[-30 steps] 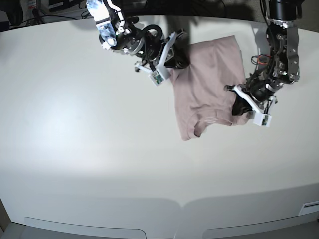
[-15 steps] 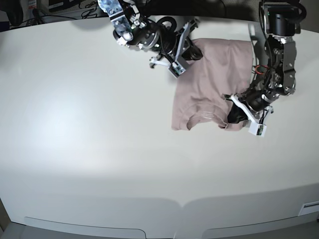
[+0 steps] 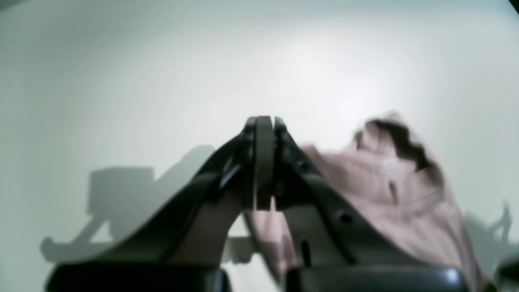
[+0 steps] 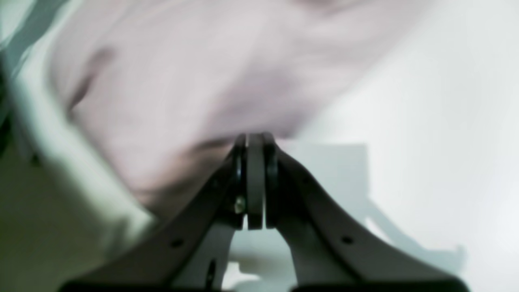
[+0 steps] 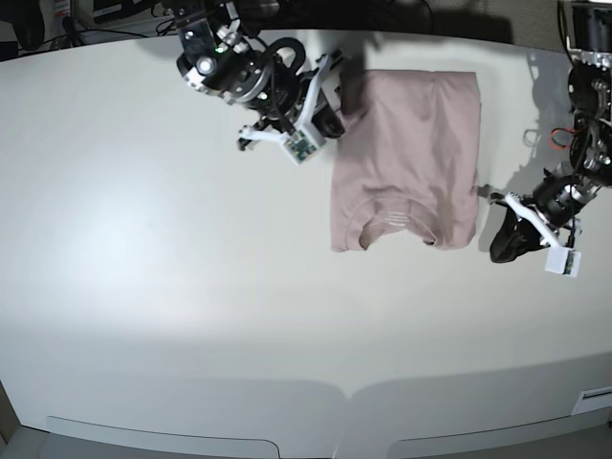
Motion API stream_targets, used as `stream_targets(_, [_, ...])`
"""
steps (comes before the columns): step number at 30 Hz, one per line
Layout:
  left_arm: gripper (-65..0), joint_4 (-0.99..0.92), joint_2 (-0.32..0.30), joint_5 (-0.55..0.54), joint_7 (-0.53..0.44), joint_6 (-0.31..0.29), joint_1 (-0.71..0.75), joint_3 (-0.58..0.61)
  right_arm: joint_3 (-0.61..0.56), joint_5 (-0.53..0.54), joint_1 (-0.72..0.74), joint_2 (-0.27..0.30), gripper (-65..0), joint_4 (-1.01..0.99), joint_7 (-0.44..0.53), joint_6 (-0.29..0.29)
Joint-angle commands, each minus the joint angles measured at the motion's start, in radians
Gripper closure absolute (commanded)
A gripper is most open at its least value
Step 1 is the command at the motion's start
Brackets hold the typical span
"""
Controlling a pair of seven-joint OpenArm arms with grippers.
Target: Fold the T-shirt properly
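Base view: bright, even overhead light with a broad soft glare on the white table (image 5: 124, 249) at centre left; the far edge at the top of the frame falls into near-black, and the table outline bows from wide-angle distortion. Both wrist views are soft and out of focus, the T-shirt (image 4: 194, 81) smeared with blur across the upper half of the right wrist frame. Grey gripper shadows lie on the table at lower left of the left wrist view and lower right of the right wrist view.
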Motion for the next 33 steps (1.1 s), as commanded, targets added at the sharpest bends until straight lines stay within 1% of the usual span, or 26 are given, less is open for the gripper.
stream_targets(1, [0.0,0.037,-0.035,-0.037,-0.037,0.002,0.01,-0.009,0.019,0.021,-0.017,0.0,0.0,0.047,0.021,0.006])
stream_targets(4, [0.0,0.103,-0.078,-0.035,-0.042,0.041,0.095,-0.009,0.093,0.025,-0.074,0.0,0.0,0.134,0.021,0.006])
stream_targets(6, [0.0,0.153,-0.094,-0.035,-0.031,0.042,0.158,-0.017,0.141,0.026,-0.116,0.0,0.0,0.187,0.018,0.006])
stream_targets(8, [0.0,0.208,-0.095,-0.035,-0.018,0.041,0.225,-0.047,0.185,0.026,-0.157,0.0,0.0,0.235,0.001,0.006])
stream_targets(11, [0.0,0.285,-0.078,-0.035,-0.01,0.047,0.338,-0.13,0.254,0.039,-0.225,0.0,0.0,0.3,-0.016,0.006])
stream_targets(13, [0.0,0.325,-0.056,-0.035,-0.008,0.051,0.417,-0.198,0.306,0.089,-0.27,0.0,0.0,0.341,-0.045,0.006])
stream_targets(15, [0.0,0.349,-0.032,-0.035,-0.005,0.051,0.495,-0.266,0.356,0.158,-0.314,0.0,0.0,0.379,-0.096,0.007])
stream_targets(18, [0.0,0.352,0.008,-0.027,-0.005,0.05,0.605,-0.355,0.417,0.218,-0.375,0.0,0.0,0.434,-0.187,0.013])
stream_targets(19, [0.0,0.352,0.022,-0.019,-0.005,0.044,0.639,-0.381,0.433,0.221,-0.397,0.0,0.0,0.451,-0.217,0.015])
stream_targets(22, [0.0,0.352,0.064,0.013,-0.005,0.002,0.733,-0.449,0.47,0.221,-0.464,-0.001,0.0,0.491,-0.293,0.014])
stream_targets(26, [0.0,0.349,0.122,0.029,-0.005,-0.049,0.85,-0.492,0.491,0.22,-0.566,-0.001,0.0,0.502,-0.349,0.014])
stream_targets(28, [0.0,0.336,0.148,0.062,-0.013,-0.077,0.896,-0.492,0.491,0.221,-0.627,-0.001,0.0,0.502,-0.354,0.014])
stream_targets(30, [0.0,0.309,0.172,0.121,-0.039,-0.1,0.924,-0.492,0.491,0.22,-0.692,-0.003,0.0,0.502,-0.353,0.014])
stream_targets(32, [0.0,0.259,0.185,0.164,-0.078,-0.119,0.936,-0.491,0.491,0.22,-0.753,-0.003,0.0,0.494,-0.347,0.014])
stream_targets(33, [0.0,0.224,0.184,0.168,-0.087,-0.14,0.935,-0.491,0.491,0.22,-0.773,-0.003,0.0,0.483,-0.337,0.014])
